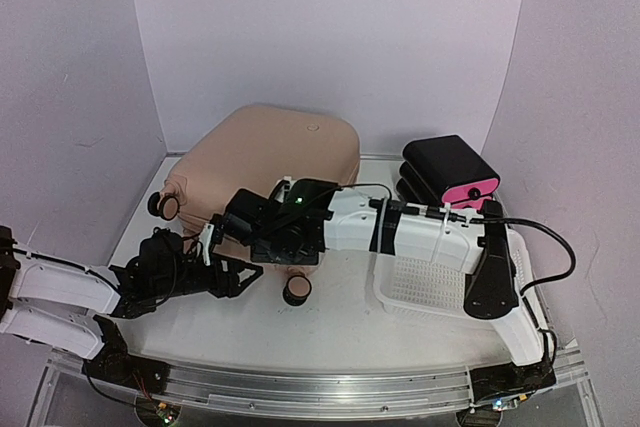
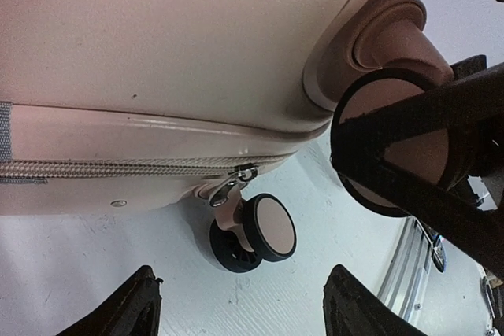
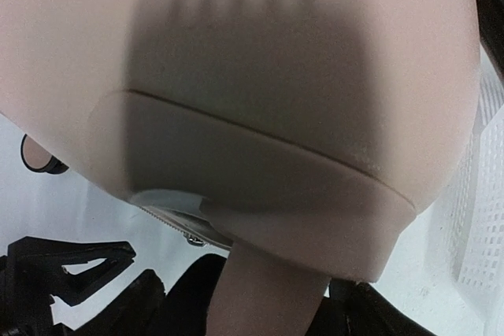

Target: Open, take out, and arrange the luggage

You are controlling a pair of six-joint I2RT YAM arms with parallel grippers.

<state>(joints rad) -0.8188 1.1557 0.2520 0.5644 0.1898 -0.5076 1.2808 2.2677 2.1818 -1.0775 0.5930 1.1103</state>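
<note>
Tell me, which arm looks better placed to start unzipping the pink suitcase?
Probably the left. The open left gripper faces the zipper pull on the suitcase seam, beside a wheel. The right wrist view shows mostly plain shell.

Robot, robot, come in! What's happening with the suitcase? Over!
Left claw open, empty, near a wheel. Right claw at the luggage near edge, grip unclear. Zipper closed. Basket on its right.
</note>
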